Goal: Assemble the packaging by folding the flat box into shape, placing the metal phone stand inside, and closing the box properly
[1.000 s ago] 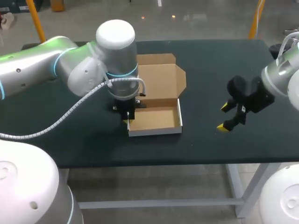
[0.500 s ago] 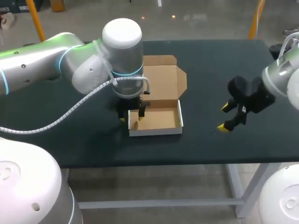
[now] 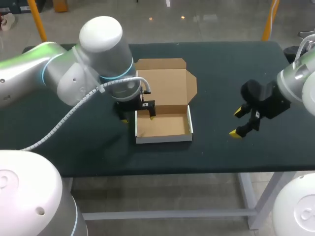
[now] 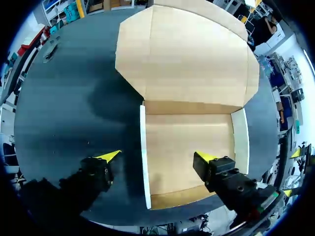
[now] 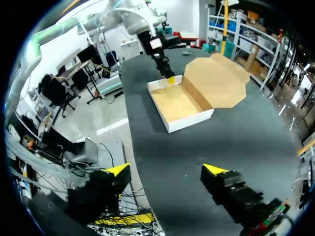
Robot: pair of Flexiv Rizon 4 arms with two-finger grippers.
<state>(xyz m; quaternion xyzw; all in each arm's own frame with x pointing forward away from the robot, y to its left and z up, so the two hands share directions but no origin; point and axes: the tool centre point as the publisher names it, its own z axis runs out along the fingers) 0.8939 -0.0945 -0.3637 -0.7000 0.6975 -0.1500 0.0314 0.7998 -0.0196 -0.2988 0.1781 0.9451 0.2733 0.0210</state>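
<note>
Box (image 3: 164, 125) mid-frame on counter (image 3: 221, 73), lid lying open. Left pincer (image 3: 137, 114) wide, straddling the box's frame-left wall. Right pincer (image 3: 239, 123) wide, empty, frame right. Cardboard probably light and bendy, so grip the wall edges.

On my screen a dark green, matte rectangular tabletop (image 3: 231, 73) fills most of the head view. It is carried on a white metal frame (image 3: 167, 214) that shows below its near edge. In the left wrist view, a small flat dark grey object (image 4: 50, 47) lies on the top near its far left edge. I cannot make out what it is.
</note>
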